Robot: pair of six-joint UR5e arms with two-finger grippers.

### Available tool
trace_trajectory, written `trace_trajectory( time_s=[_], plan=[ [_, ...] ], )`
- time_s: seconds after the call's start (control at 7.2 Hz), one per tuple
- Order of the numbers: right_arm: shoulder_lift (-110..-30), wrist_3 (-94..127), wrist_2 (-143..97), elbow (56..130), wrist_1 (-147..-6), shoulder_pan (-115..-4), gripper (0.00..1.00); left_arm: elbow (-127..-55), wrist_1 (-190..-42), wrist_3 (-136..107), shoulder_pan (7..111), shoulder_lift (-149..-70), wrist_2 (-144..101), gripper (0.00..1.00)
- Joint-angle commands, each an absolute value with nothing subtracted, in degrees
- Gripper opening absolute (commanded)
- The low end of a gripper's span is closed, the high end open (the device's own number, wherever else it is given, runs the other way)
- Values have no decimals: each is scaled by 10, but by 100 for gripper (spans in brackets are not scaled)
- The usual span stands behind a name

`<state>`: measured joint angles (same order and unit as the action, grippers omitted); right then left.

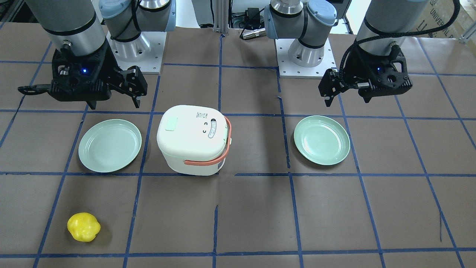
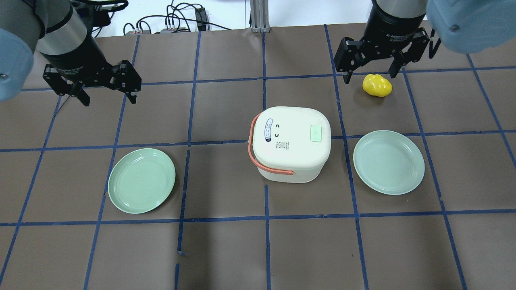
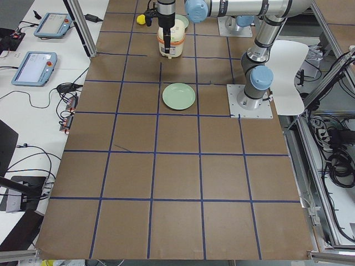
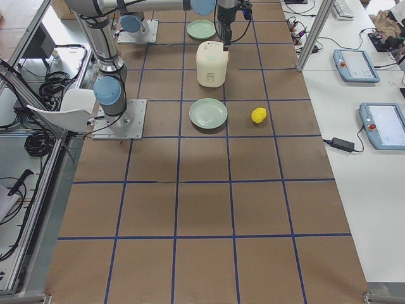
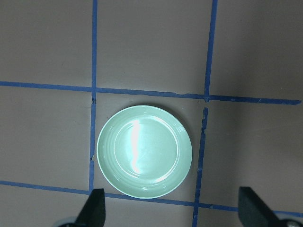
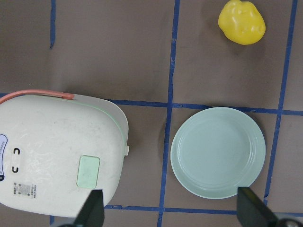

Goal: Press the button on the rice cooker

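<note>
The rice cooker stands shut at the table's middle, white with a salmon-orange handle, a little face and a mint-green square button on its lid. It also shows in the front view and the right wrist view, with the button low in that view. My right gripper is open and empty, high above the table, beyond and to the right of the cooker. My left gripper is open and empty, high over the table's left side, far from the cooker.
A mint-green plate lies left of the cooker, under my left gripper's camera. A second plate lies right of the cooker. A yellow bell pepper sits beyond that plate.
</note>
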<state>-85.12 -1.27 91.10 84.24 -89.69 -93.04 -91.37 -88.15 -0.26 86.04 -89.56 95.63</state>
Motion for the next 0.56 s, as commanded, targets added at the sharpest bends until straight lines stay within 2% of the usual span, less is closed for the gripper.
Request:
trace_trajectory(
  time_s=[0.0, 0.42],
  plan=[
    [-852, -11, 908, 843, -892, -930, 99, -913, -882, -3, 860, -896, 956, 100],
    [-855, -10, 907, 846, -889, -931, 100, -914, -882, -3, 860, -896, 956, 100]
  ],
)
